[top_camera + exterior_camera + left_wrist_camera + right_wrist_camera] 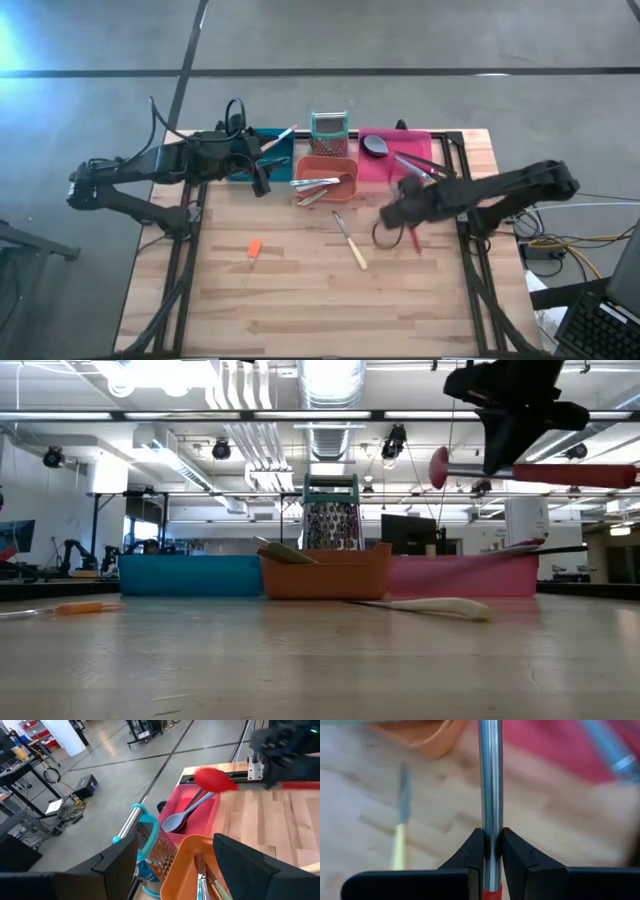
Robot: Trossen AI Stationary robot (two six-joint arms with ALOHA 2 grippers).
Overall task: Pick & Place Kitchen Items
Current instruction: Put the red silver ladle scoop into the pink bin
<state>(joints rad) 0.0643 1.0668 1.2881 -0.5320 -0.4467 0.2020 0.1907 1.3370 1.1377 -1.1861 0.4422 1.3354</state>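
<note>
My right gripper [398,212] is shut on a red spoon with a metal shaft [470,468], above the table near the pink bin [395,158]. The spoon's red bowl [215,780] points toward that bin. My left gripper [262,180] is open and empty, above where the blue bin [268,150] and orange bin [330,178] meet. A yellow-handled knife [350,242] and an orange-handled tool [254,249] lie flat on the table. Several pieces of cutlery lie in the orange bin. A grey spoon [182,817] lies in the pink bin. My right gripper pinches the spoon's metal shaft [490,795] between its two fingers, just beyond where the red handle [490,895] begins. The fingers come from above and lie across the shaft. The spoon is lifted clear of the table and about level [575,475].
A teal-rimmed metal grater [329,128] stands behind the orange bin at the far edge. The three bins stand in a row along the far edge. Bare wood [300,300] lies toward the near edge.
</note>
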